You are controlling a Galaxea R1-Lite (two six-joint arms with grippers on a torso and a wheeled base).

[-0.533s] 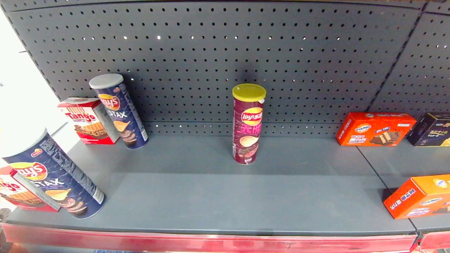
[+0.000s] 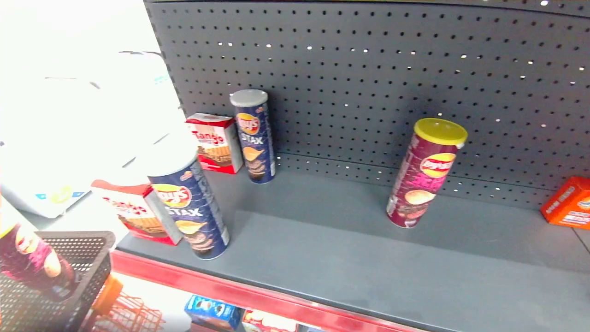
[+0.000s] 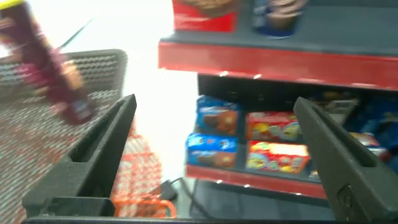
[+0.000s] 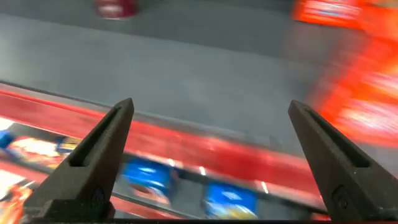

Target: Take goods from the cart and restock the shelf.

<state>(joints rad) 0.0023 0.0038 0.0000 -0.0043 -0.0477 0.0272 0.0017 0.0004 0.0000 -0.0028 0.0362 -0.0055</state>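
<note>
The left gripper (image 3: 214,111) and right gripper (image 4: 211,107) gape wide and empty, probably ready to take the maroon can (image 2: 30,258) from the cart (image 2: 87,236)

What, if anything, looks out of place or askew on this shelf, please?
Nothing looks spilled or damaged. The maroon can stands alone midway along the shelf, apart from the blue cans and red boxes at its left end. A second maroon can leans in the black basket.
</note>
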